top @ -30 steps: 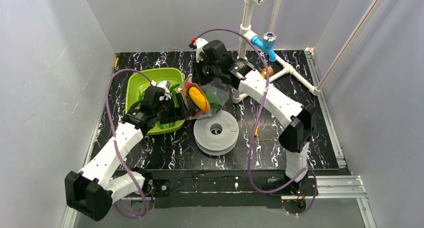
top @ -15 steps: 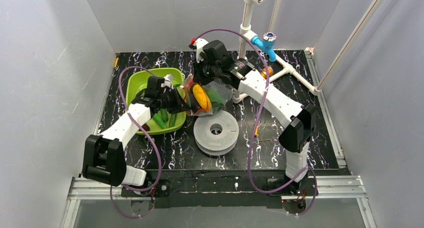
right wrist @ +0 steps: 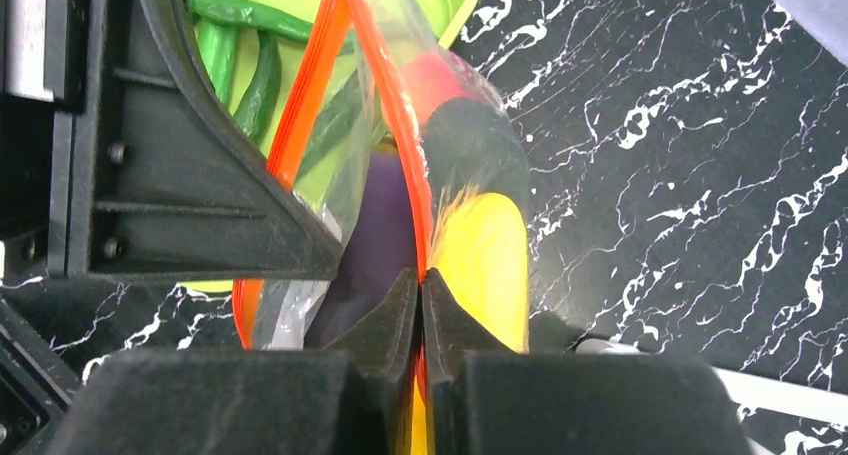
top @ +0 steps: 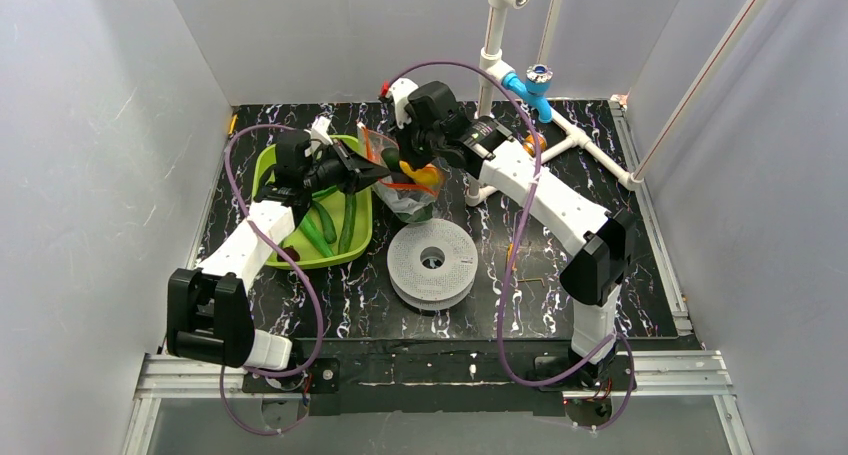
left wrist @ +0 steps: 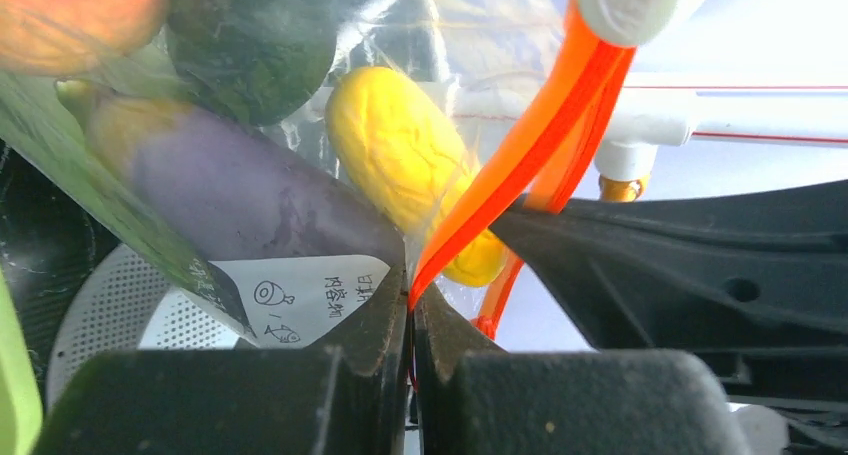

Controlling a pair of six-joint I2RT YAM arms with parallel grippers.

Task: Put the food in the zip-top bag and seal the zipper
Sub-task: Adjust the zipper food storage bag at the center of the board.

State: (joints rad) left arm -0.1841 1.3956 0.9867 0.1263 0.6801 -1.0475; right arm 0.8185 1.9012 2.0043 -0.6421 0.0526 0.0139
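The clear zip-top bag [top: 408, 197] hangs between both grippers over the table, behind the white disc. My left gripper [left wrist: 412, 297] is shut on its orange-red zipper [left wrist: 520, 145] at one end. My right gripper [right wrist: 420, 280] is shut on the same zipper [right wrist: 395, 105] further along. Through the plastic show a yellow piece [left wrist: 400, 165], a purple eggplant [left wrist: 230, 190], an orange-red fruit [left wrist: 80, 15] and a dark green piece [left wrist: 250, 45]. Long green peppers [top: 345, 220] lie in the green bowl. The mouth gapes beside the right jaws, its two orange strips apart.
The lime-green bowl [top: 300, 255] stands left of the bag under the left arm. A white perforated disc [top: 432, 265] lies just in front of the bag. White pipework with a blue fitting [top: 530, 85] stands at the back right, near the right arm.
The left gripper swung back from the bowl's near side to the bag and shut on the zipper. The bag went from hanging tilted from the right gripper to hanging upright between both grippers.
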